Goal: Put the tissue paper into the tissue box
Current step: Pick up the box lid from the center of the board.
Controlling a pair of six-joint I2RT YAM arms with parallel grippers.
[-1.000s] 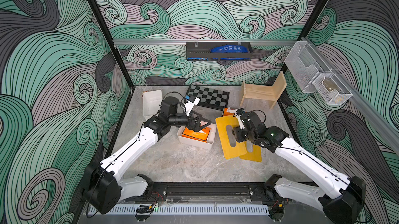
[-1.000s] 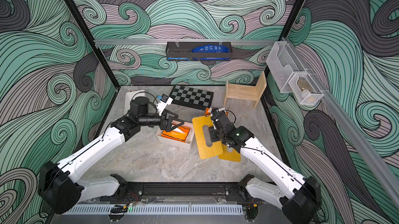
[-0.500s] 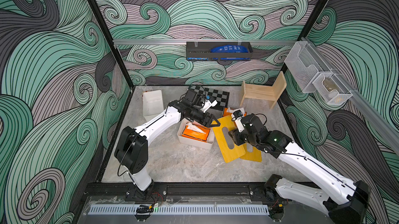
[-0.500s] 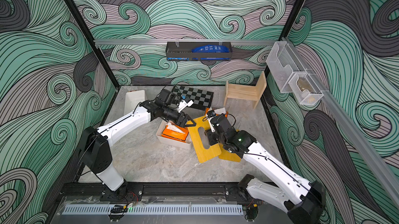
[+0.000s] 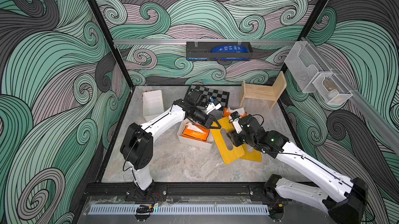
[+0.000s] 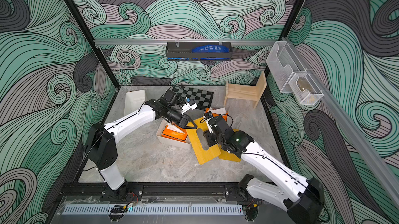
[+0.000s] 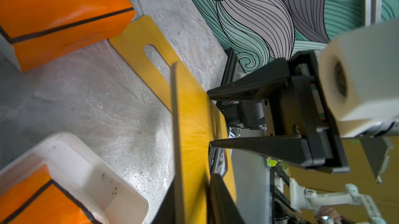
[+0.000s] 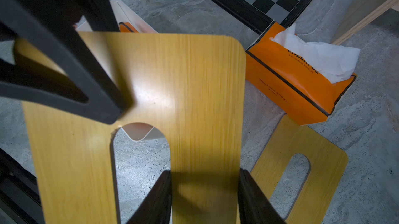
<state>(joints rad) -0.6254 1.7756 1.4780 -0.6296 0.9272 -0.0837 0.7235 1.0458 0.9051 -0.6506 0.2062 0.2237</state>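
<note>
Marbled tabletop (image 5: 172,164): in both top views a loose orange tissue pack (image 5: 226,111) lies at two o'clock of the white tissue box (image 5: 195,144); in the left wrist view the left gripper (image 7: 192,179) pinches the slotted lid (image 7: 190,125); in the right wrist view the right gripper (image 8: 205,175) clamps it; the pack is likely soft and light, best taken by its long sides.

Walls (image 5: 194,7) carry teal, grey and mauve swirls lined in black. The floor (image 5: 183,166) is marbled grey. The pack (image 8: 278,91) is orange with black edging, its tissue (image 8: 319,61) white. The box (image 5: 195,145) is off-white. Board (image 8: 194,78) and second board (image 8: 323,143) are yellow wood grain. The chessboard (image 5: 218,95) has black and grey checks. The rack (image 5: 218,55) is black, holding something blue (image 5: 228,49), perhaps with white print.
</note>
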